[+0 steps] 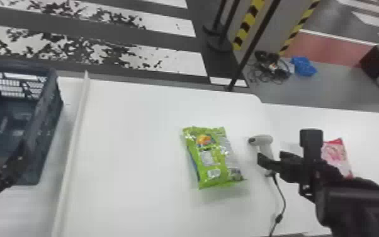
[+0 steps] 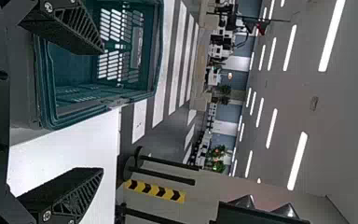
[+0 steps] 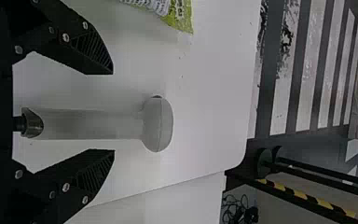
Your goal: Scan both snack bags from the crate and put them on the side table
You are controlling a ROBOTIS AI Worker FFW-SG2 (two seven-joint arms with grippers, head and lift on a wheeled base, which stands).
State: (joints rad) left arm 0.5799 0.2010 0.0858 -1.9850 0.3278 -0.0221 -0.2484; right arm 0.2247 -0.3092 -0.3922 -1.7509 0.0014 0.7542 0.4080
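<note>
Landmark: the scanner (image 1: 263,140), on the white table (image 1: 135,141). Right gripper (image 3: 113,112) stood around its handle, fingers apart, one either side, neither seen touching. Presumed step: taking up the scanner for the green snack bag (image 1: 212,157), which lay flat just left of it, printed patches upward. The pink snack bag (image 1: 336,154) lay right of the scanner on the side table (image 1: 371,126), partly behind the right arm; judged about half done. Failure modes considered: (a) off-centre closing, one finger meeting the handle first, could twist or tip the scanner; (b) the cord (image 1: 282,195), running from the handle towards the robot, could catch or tug during a lift and spoil the aim; (c) folds or glare on the glossy wrapper could defeat the code reading; (d) a low sweep leftward could nudge the soft green bag askew. Left gripper (image 2: 103,109), well left of the scanner and close to the crate (image 1: 50,116), had its fingers apart with nothing between them; a careless swing might knock the crate wall. Container: the crate, far left of the scanner, slotted walls, dark floor with faint pale marks, nature undetermined. Both bags lay outside it, nearer the scanner.
</note>
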